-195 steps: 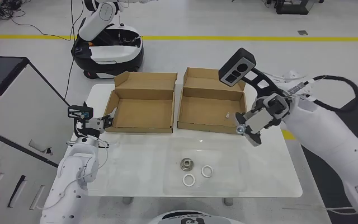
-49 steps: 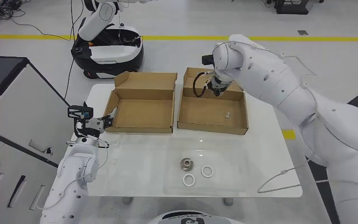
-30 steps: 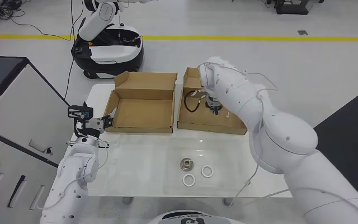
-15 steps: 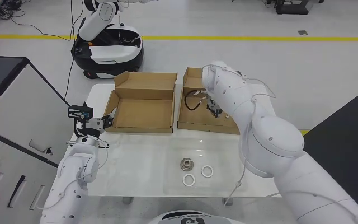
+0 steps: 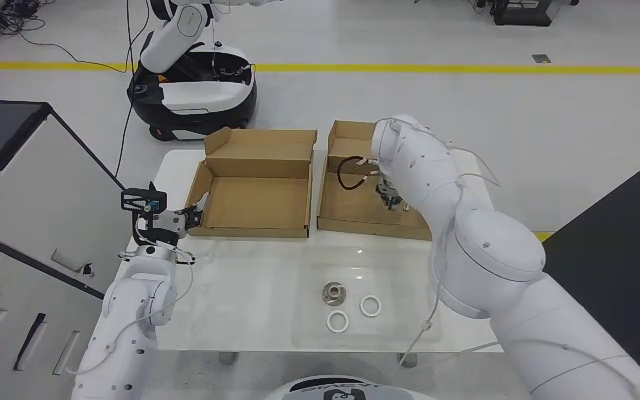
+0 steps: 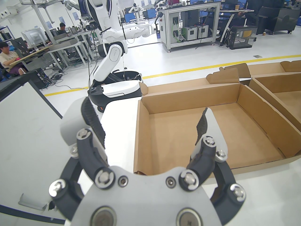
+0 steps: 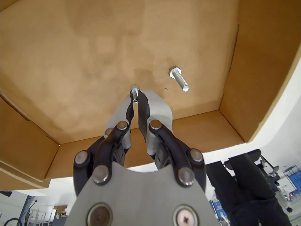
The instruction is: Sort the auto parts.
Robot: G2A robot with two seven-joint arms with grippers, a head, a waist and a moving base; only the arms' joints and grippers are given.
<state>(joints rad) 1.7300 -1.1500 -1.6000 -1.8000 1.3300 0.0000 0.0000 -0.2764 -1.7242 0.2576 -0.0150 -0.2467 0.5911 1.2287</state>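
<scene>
My right tool (image 7: 135, 101), clenched on a small bolt (image 7: 134, 90) pointing head-down, hangs straight above the right cardboard box (image 7: 70, 48) floor, a longer bolt (image 7: 178, 79) just beside.

Overhead camera high above the worktop (image 5: 240, 290); left wrist camera low beside the left box (image 6: 211, 128), right one close inside the right box (image 7: 82, 48), both boxes also in the overhead view.

- I see a small silver bolt (image 7: 134, 90) pinched by its threads in my right gripper (image 7: 136, 101), with its head pointing at the floor of the right cardboard box (image 5: 365, 228).
- A hex-head bolt (image 7: 178, 78) stands on its head on that same floor, near the first but apart from it.
- The left cardboard box (image 5: 250, 231) sits just beside the right one, its lid folded back.
- A metal flanged bushing (image 5: 333, 293) stands on the table in front of the boxes.
- A white ring (image 5: 338, 321) and a second white ring (image 5: 370, 306) lie flat near the bushing, apart from each other.
</scene>
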